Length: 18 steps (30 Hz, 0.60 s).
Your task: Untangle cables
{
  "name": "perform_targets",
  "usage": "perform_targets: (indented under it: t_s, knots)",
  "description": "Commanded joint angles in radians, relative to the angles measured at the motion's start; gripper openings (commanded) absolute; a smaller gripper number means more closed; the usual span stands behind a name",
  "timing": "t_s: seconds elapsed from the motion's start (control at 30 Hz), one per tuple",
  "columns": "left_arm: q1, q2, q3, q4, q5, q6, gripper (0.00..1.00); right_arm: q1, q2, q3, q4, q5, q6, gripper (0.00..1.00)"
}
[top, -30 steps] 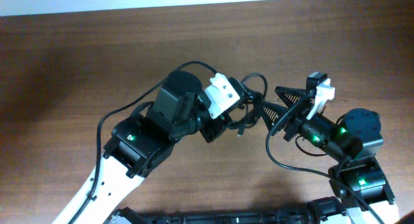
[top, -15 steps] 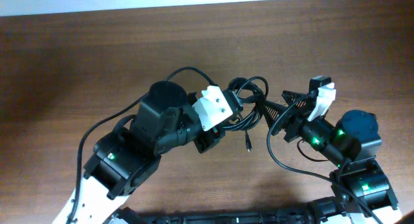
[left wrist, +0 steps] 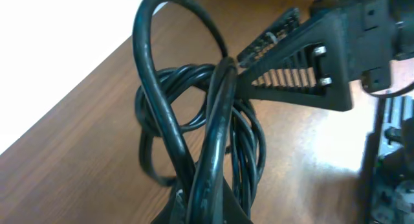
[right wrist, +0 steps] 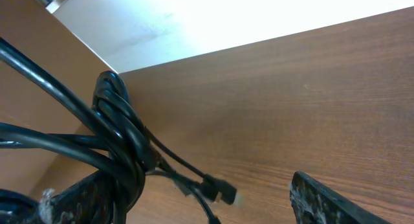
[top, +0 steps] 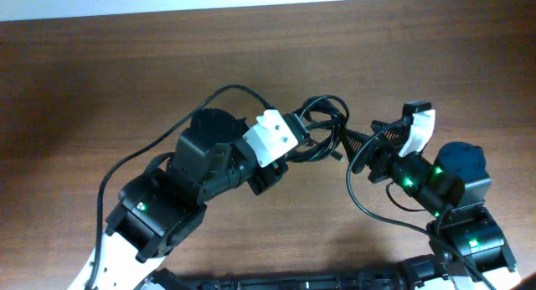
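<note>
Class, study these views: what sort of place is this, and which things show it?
Probably a robotics lab bench: a left arm and right arm over a wooden table, the left hand gripping tangled black cables, a plain white wall behind.

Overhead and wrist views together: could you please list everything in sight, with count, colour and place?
cables: one tangled bundle, strand count unclear, black, mid-table between both hands
plug: one visible, black, on a loose end beside the bundle
table: one, brown wood, under everything
left arm: one, black and white, lower left
right arm: one, black, lower right
left hand: one, black with a white block behind it, shut on the cables
right hand: one, black, open, one finger against the bundle
</note>
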Motion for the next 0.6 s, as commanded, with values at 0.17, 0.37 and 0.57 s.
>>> perform_targets:
  t_s: [0.17, 0.37, 0.57]
  knots:
    - [0.010, -0.071, 0.019, 0.017, -0.198, 0.015, 0.00, -0.023, 0.011, -0.011, -0.053, 0.245, -0.004, 0.84]
    - [0.010, -0.070, 0.019, 0.016, -0.237, -0.012, 0.00, -0.022, 0.011, -0.011, -0.039, 0.196, -0.006, 0.84]
    - [0.008, -0.040, 0.019, 0.018, -0.034, -0.031, 0.00, -0.022, 0.011, -0.011, 0.150, -0.325, -0.232, 0.84]
